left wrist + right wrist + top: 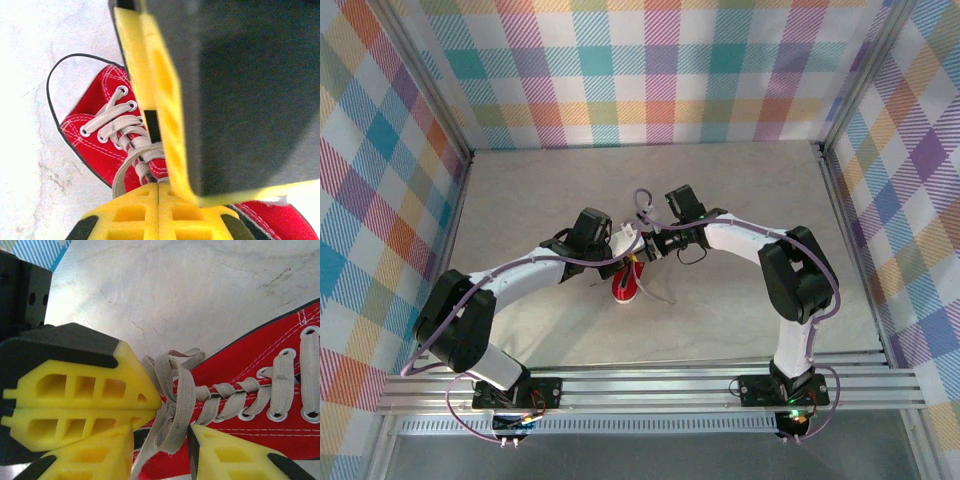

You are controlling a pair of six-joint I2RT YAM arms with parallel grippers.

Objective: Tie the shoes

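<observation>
Shoe (626,287) sits on the table (740,200), right under both claws. Over the shoe's lacing, the left claw (158,187) is pressed together, pinching the laces (176,390) at its very tip (looks like a twisted bunch). The right claw (162,432) is just beside it, fingers spread, with that lace bunch hanging between them.

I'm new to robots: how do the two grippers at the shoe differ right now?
The left gripper is shut; the right gripper has its jaws apart. The left gripper pinches the laces at its tip; the right gripper only straddles them. Both have yellow fingers and meet over the red sneaker.
</observation>
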